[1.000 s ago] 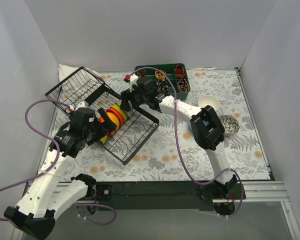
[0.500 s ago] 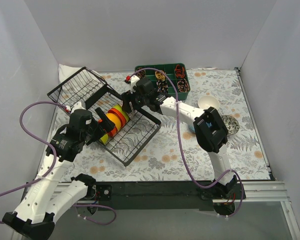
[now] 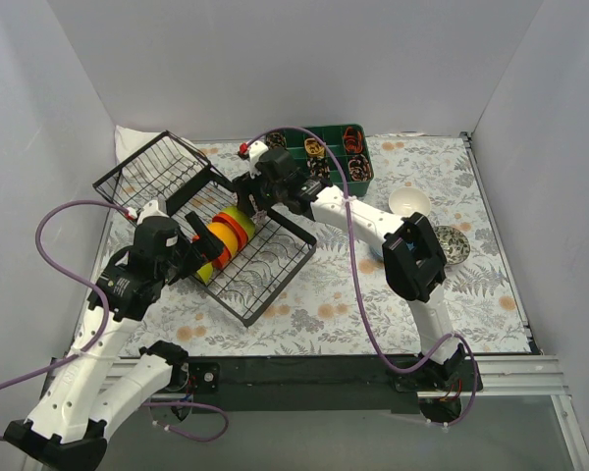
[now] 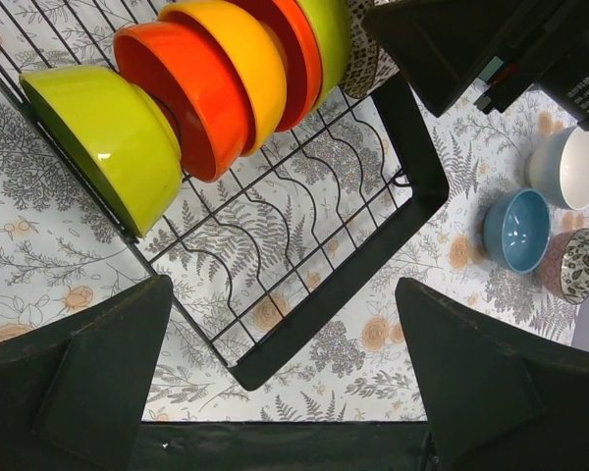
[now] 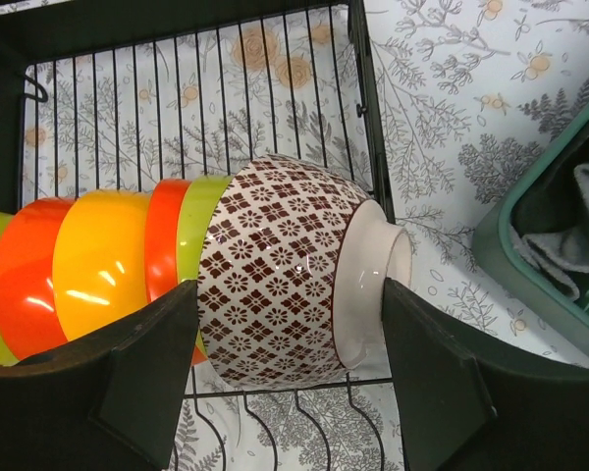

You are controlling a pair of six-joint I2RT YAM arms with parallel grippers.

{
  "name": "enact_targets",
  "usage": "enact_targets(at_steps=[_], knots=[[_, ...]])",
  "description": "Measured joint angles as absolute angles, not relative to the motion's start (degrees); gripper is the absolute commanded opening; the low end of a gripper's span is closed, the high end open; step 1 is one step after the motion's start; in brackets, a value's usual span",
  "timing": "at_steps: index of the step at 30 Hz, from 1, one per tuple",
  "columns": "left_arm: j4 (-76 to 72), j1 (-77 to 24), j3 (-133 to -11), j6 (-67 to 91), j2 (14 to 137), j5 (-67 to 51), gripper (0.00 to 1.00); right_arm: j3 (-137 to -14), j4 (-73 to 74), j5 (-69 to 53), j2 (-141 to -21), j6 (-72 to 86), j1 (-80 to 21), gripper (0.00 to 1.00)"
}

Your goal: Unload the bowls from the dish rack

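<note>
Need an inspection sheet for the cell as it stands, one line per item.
Surface: floral-print table.
Job's things: rack holds a row of six on edge, lime bowl to patterned bowl; white bowl, blue bowl, mosaic bowl outside, right.
Clutter: green tray of small items; white cloth behind rack.
Tools: left tool open over rack; right tool straddles patterned bowl, grip unclear.
Cables: purple; left cable loops off-table, right cable crosses table.
Surroundings: white walls.

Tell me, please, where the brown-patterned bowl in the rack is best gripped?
Grip the brown-patterned bowl across its wall near the white foot, probably from above: it stands on edge at the row's end, mouth against the lime bowl, leaving only that end free.
</note>
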State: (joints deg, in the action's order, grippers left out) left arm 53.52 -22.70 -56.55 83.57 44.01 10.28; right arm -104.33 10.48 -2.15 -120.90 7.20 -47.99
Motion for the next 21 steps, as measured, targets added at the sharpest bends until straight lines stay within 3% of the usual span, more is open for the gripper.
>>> enact_targets(at_steps=[8, 21], knots=[[53.5, -22.7, -55.4, 83.3, 42.9, 10.7, 0.98, -104.4, 10.8, -1.3, -120.7, 6.9, -48.1, 0.01], [48.6, -22.7, -52.3, 81.7, 41.9, 8.7, 0.98, -92.2, 12.6, 5.3, -108.8, 11.9, -48.3, 0.01]])
